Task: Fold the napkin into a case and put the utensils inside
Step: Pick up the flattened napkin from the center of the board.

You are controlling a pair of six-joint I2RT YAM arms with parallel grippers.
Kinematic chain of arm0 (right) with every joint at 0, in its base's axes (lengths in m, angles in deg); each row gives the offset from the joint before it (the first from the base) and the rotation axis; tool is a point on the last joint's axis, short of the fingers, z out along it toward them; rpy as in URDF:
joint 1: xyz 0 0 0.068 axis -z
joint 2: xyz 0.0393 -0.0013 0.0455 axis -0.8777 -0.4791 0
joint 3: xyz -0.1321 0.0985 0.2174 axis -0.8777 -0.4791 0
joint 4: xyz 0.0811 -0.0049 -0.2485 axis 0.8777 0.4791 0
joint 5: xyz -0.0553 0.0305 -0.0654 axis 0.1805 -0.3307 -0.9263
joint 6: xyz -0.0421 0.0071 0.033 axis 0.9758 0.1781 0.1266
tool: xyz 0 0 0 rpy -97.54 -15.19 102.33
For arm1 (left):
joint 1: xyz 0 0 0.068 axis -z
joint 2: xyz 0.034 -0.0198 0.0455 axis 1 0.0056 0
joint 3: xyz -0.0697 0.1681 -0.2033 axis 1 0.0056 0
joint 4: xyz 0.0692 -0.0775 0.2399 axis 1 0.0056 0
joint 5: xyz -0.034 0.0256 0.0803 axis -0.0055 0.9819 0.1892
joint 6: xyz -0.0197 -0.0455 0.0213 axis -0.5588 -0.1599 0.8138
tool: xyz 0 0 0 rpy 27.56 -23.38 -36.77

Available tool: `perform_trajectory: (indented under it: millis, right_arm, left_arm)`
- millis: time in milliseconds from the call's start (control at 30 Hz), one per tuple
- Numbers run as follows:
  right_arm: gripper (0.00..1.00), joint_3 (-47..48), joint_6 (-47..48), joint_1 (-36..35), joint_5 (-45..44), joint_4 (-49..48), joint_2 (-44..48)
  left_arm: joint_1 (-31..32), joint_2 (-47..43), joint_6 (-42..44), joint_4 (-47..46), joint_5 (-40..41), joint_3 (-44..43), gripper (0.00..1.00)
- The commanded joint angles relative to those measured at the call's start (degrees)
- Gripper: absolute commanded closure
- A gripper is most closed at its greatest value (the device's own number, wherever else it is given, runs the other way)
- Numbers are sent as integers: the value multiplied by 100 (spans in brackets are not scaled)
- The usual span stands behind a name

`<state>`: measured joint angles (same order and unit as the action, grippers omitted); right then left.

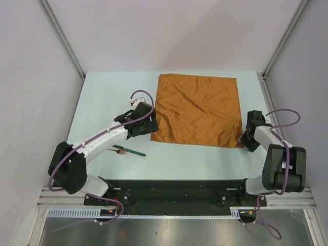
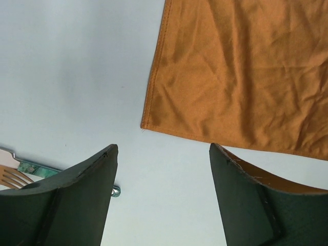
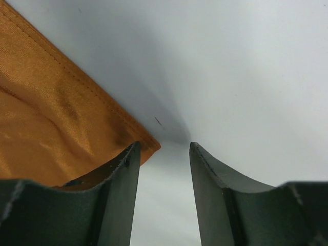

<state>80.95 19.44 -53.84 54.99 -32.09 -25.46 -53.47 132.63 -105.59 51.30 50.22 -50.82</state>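
The rust-orange napkin lies spread flat as a square on the pale table, slightly wrinkled. My left gripper is open just off its near left corner, nothing between the fingers. My right gripper is open at the napkin's near right corner, the left finger over the cloth edge, gripping nothing. The utensils lie on the table left of the napkin, under my left forearm: one with a dark teal handle and a pale wooden fork.
The pale table is walled by grey panels on the left, back and right. The black base rail runs along the near edge.
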Motion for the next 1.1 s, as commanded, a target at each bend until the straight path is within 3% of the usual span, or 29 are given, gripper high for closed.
perform_trajectory:
  millis: [0, 233, 367, 400, 533, 700, 833, 1067]
  right_arm:
    - [52, 217, -368, -190, -378, -268, -197]
    - [53, 366, -702, -437, -484, -268, -698]
    - [74, 305, -711, -445, -423, -417, -786]
    - [86, 287, -729, -445, -388, -408, -769]
    - [100, 156, -782, -445, -326, -373, -392]
    - [100, 94, -747, -480, -194, -92, 355]
    - [100, 24, -641, -551, -97, 13, 1031]
    - [100, -73, -325, -595, -44, 92, 1929]
  left_arm:
    - [36, -300, -7, -198, 148, 80, 22]
    - [36, -502, 29, -330, 192, 264, 17]
    - [36, -538, 29, -330, 166, 300, 16]
    - [36, -538, 37, -347, 157, 317, 16]
    - [27, -292, 55, -418, 61, 361, 16]
    - [36, 384, 116, -427, -168, 177, 17]
    - [18, 1174, 257, -147, -168, -305, 27]
    - [18, 1746, 170, 83, 394, -579, 45]
